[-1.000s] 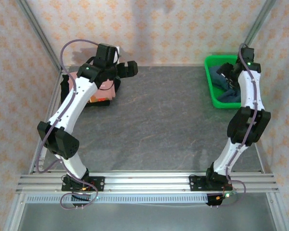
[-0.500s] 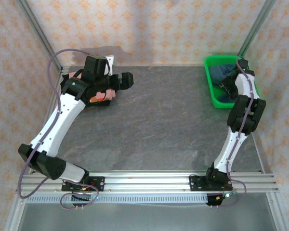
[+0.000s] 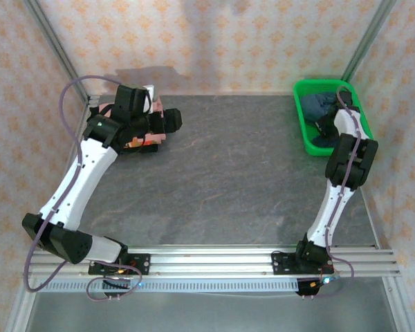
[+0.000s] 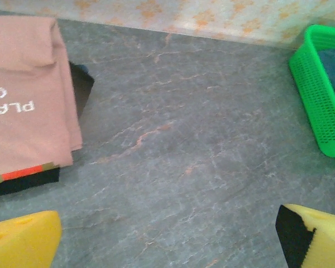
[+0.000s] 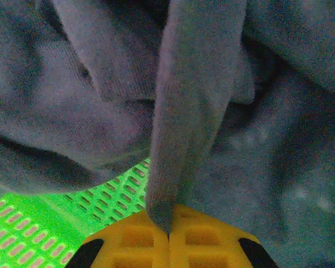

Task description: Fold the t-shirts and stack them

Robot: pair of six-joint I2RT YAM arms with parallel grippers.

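Pinching a fold of the blue shirt (image 5: 190, 111) just ahead, inside the basket (image 5: 117, 195), the right gripper (image 5: 168, 234) has dropped lower. The left gripper (image 4: 167, 240), spread wide, has neared the pink shirt (image 4: 22, 95) lettered "PLA", ahead-left.

— What sort of place am I steering in here?
— Looks to me like a robotics lab cell: a silver aluminium extrusion rail (image 3: 207, 261) and corner posts (image 3: 55, 52), with peach patterned backdrop panels (image 3: 228, 41) boxing in a dark grey stone-look tabletop (image 3: 221, 173).

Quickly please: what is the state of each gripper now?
Left gripper: open, holding nothing.
Right gripper: closed on a fold of the slate-blue t-shirt, inside the green basket.
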